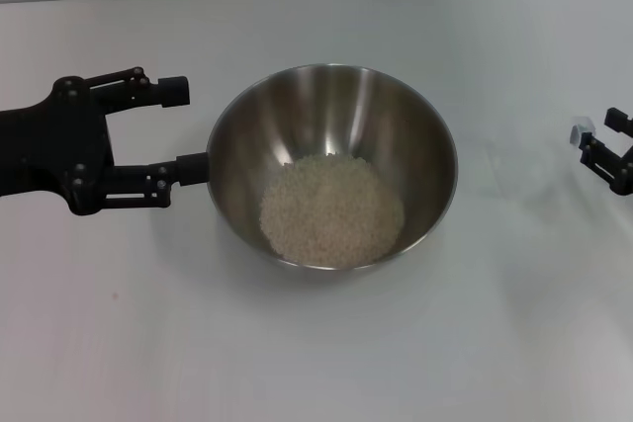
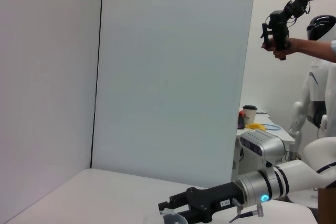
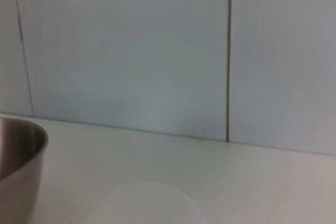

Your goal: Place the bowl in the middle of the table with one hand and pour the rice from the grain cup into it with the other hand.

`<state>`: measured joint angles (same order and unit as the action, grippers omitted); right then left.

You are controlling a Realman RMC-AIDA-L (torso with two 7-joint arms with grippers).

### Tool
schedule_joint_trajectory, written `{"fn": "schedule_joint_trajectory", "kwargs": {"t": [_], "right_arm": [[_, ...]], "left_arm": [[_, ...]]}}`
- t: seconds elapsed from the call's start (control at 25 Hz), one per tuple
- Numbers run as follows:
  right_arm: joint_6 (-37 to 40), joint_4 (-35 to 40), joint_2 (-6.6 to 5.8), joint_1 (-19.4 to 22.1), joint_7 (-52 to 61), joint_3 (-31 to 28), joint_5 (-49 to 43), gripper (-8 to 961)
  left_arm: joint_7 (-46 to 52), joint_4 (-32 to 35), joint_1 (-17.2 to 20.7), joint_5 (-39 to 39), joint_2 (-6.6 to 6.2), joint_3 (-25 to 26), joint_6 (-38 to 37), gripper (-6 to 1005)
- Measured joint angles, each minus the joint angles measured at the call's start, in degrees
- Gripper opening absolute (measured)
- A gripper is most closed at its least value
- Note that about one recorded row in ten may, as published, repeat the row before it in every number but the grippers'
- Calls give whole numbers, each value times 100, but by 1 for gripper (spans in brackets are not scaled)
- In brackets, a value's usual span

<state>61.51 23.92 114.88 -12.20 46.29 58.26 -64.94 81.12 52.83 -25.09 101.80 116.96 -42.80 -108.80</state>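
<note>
We see the table (image 1: 316, 363) spread white under everything, and on it, in the middle, the bowl (image 1: 336, 116), upright, its steel wall just off the tips of the left gripper (image 1: 178, 130). That gripper lies to the bowl's left with its two fingers spread wide and nothing between them; the lower finger (image 1: 183, 169) reaches right up to the bowl's rim, whether touching or only beside it we cannot tell, while the upper finger stands a little apart from the bowl. Inside the bowl, on the side farthest from the left gripper's upper finger and toward us, the rice (image 1: 331, 210) lies in a loose pale heap on the bottom. Between the bowl and the right gripper (image 1: 615, 150) stands the grain cup (image 1: 522, 173), a faint clear shape on the table, right at that gripper's fingers and empty as far as we can make out. The right gripper shows only at the far right edge of the head view, and from the left wrist view its fingers look parted, with the cup still at them.
</note>
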Motion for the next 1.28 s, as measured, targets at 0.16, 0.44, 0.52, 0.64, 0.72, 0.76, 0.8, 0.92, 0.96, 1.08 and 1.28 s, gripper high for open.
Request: {"fn": "schedule_joint_trajectory", "kwargs": {"t": [0.16, 0.44, 0.52, 0.64, 0.72, 0.76, 0.8, 0.92, 0.96, 1.08, 1.28], "right_arm": [[-32, -8, 6, 31, -10, -14, -4, 460], [53, 66, 44, 148, -135, 21, -55, 751], [190, 70, 46, 218, -136, 18, -200, 790], [452, 77, 69, 391, -137, 3, -333, 790], [707, 98, 83, 572, -138, -10, -347, 790], [850, 108, 87, 662, -137, -33, -348, 790], [1047, 118, 91, 773, -138, -94, -346, 790], [1783, 157, 139, 1114, -146, -559, -344, 790], [1997, 180, 160, 1214, -149, -720, -348, 790], [2809, 476, 116, 1493, 194, -1050, -560, 790], [3641, 1586, -195, 1319, 1805, -1520, -2075, 789]], "left_arm": [[5, 0, -4, -1, 6, 0, -3, 846], [31, -1, 3, 15, 22, 0, -46, 846], [25, -1, 22, 16, 28, 0, -53, 846], [22, -1, 34, 15, 28, 0, -53, 846], [33, -2, 40, 15, 31, 0, -54, 846], [40, -2, 46, 16, 33, 0, -53, 846], [44, -2, 51, 16, 35, 0, -53, 846], [48, -14, 55, 15, 38, 0, -53, 846], [49, -24, 57, 15, 38, -1, -53, 846], [48, -20, 69, 15, 38, -49, -56, 846], [15, -23, 83, 15, 11, -145, -96, 846]]}}
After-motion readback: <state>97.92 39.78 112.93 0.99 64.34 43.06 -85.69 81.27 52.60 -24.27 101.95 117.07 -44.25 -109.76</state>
